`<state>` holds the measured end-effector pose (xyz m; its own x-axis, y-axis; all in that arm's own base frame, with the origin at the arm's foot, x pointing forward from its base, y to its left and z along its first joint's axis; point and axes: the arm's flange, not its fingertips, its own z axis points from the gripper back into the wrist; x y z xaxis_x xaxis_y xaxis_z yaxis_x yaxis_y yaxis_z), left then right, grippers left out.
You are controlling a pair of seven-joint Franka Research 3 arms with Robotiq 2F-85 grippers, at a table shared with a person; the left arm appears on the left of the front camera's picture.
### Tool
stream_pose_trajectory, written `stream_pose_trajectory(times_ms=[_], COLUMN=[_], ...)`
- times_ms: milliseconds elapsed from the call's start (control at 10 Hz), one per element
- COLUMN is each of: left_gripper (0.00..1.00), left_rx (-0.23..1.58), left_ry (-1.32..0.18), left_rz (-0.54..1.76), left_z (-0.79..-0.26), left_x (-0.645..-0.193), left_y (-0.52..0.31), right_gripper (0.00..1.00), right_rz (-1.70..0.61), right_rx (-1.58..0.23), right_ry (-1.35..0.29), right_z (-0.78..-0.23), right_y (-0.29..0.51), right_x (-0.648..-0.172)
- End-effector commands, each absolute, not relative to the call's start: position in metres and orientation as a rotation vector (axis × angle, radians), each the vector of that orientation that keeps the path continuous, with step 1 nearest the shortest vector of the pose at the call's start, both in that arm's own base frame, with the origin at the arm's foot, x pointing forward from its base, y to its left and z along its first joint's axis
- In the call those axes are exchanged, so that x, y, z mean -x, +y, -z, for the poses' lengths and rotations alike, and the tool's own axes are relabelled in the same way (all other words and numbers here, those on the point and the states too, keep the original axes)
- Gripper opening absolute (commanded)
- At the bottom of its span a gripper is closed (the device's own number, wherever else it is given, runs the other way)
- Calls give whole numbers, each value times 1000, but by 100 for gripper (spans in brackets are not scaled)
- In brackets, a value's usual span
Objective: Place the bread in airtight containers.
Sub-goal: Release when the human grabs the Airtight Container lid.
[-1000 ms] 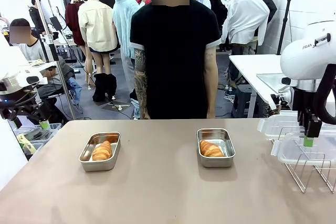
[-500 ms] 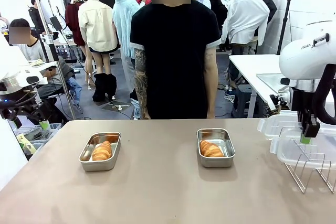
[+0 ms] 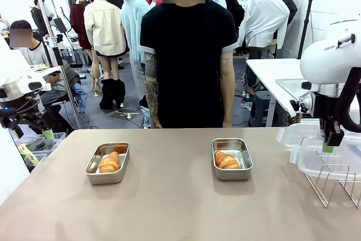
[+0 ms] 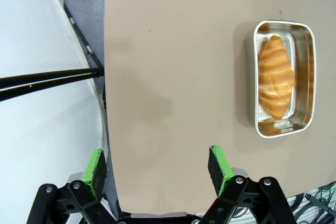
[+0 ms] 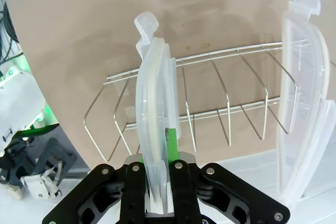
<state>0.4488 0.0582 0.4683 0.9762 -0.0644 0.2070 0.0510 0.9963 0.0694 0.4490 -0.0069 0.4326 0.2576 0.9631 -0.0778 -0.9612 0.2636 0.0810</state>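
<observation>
Your left pincer [image 4: 157,162] hangs over the near left edge of the tan surface [image 3: 180,213], its green pads spread wide with nothing between them. In its wrist view the nearer shiny rectangular steel tub [image 4: 310,80] lies well ahead and off to one side, with a golden-brown ridged croissant roll [image 4: 275,77] lying lengthwise inside it.

From the front you see that same left steel tub [image 3: 91,165] on the left half of the surface, its roll [image 3: 110,162] resting on the tub floor. A second steel tub of the same kind [image 3: 243,162] sits right of the middle, well apart from the first, and holds its own croissant roll [image 3: 227,161]. Both tubs are uncovered.

Your right pincer [image 3: 329,146] is at the right edge, pointing down, pinched tight on a clear plastic lid [image 3: 316,165] with clip tabs. Its wrist view shows the pads clamped on the lid's rim [image 5: 152,93], with the lid standing on edge over a silver wire rack [image 5: 210,114]. You cannot tell whether the lid touches the wires. A second clear lid [image 5: 304,103] stands at the far end of the rack, and in the front view it shows just behind the held one [image 3: 293,135].

A person in a black T-shirt [image 3: 189,55] stands at the far side, arms hanging down.
</observation>
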Motion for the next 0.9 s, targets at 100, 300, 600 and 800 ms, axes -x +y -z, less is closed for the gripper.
stream_pose_trajectory(times_ms=[100, 300, 600, 800], left_gripper=[100, 100, 100, 100], left_rx=[-73, -73, -73, -73], left_ry=[-211, -211, -211, -211], left_rz=[56, 56, 56, 56], left_z=[-468, -468, -468, -468], left_x=[-446, -446, -446, -446], left_y=[60, 60, 60, 60], right_gripper=[0, 0, 0, 0], right_rz=[-1331, -1320, -1455, -1554], right_rx=[-19, -9, 98, 275], right_ry=[114, 27, -10, -99], right_z=[-458, -510, -596, -636], right_y=[0, 13, 51, 81], right_x=[-440, -418, -381, -373])
